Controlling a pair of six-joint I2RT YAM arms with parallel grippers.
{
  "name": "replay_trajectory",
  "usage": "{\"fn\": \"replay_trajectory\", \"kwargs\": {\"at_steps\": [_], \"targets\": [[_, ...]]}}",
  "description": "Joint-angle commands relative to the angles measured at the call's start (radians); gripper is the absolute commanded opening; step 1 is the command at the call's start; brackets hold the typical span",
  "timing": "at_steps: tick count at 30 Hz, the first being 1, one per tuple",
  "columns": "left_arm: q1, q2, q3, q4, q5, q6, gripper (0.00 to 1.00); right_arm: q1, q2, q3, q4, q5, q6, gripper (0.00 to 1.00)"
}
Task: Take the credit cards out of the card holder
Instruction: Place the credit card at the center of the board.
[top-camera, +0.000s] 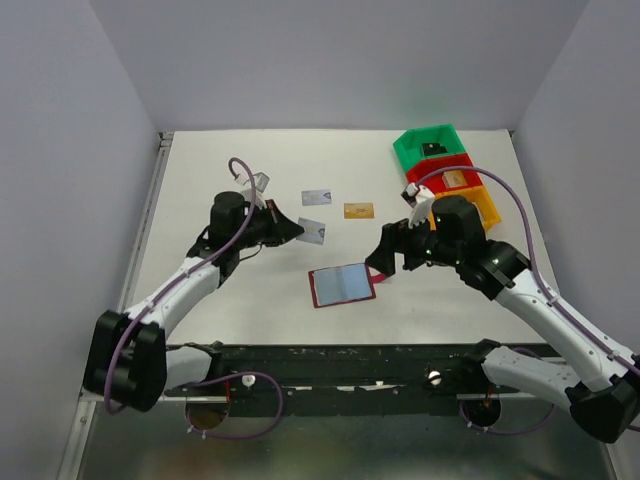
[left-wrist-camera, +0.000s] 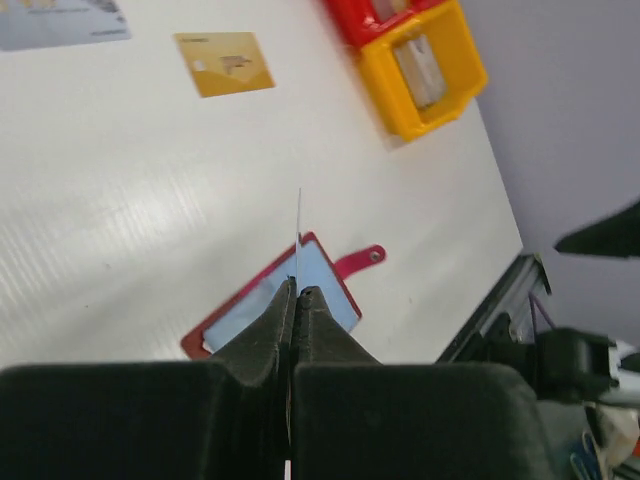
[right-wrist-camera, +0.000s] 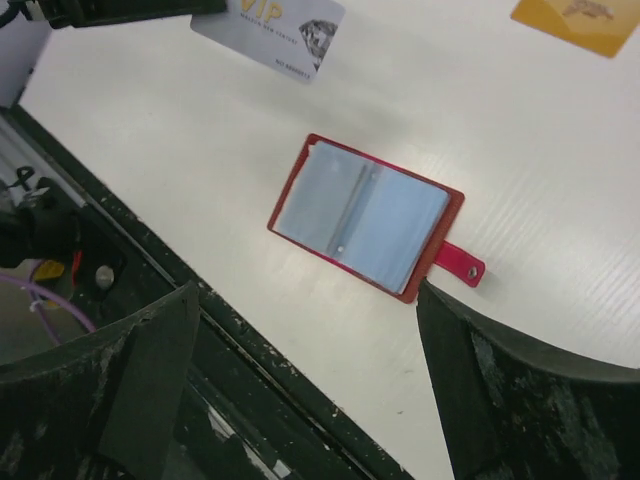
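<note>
— Now, top view first: where is the card holder (top-camera: 342, 285)?
— It lies open and flat on the white table (top-camera: 290, 160) between the two arms, blue lining up. The left gripper (top-camera: 293, 228) is up and to the left of it, closed on a silver card (top-camera: 313, 232) that is held clear of the holder. The right gripper (top-camera: 385, 262) sits just beside the holder's right edge.
— Other cards?
— A grey card (top-camera: 317, 197) and a gold card (top-camera: 358, 210) lie flat on the table beyond the holder, apart from each other. The green bin (top-camera: 430, 148), red bin (top-camera: 452, 177) and orange bin (top-camera: 478, 205) stand in a row at far right.
— Left wrist view?
— The fingers (left-wrist-camera: 265, 335) are pressed together on the silver card, which is seen edge-on as a thin line rising between the tips. The holder lies on the table below them, its snap tab (left-wrist-camera: 360, 260) pointing out to the side. The gold card is farther up-frame.
— Right wrist view?
— The jaws are spread wide and grip nothing. The two fingers (right-wrist-camera: 150, 370) frame the open holder from either side. The right one does not touch the tab end. I cannot tell whether any cards remain in the pockets. The silver card shows at the top edge, printed face to the camera, pinched by the left gripper.
</note>
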Motion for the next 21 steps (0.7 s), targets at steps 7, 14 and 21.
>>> {"fn": "replay_trajectory", "kwargs": {"at_steps": [7,14,21], "targets": [[0.033,0.468,0.144,0.223,-0.193,-0.222,0.0,0.003,0.051,-0.161,0.153,0.023,0.171,0.93],[0.074,0.658,0.204,0.362,-0.122,-0.293,0.0,0.003,0.096,-0.147,0.161,-0.01,0.136,0.93],[0.079,0.773,0.273,0.428,-0.051,-0.351,0.0,0.003,0.113,-0.141,0.159,-0.006,0.112,0.93]]}}
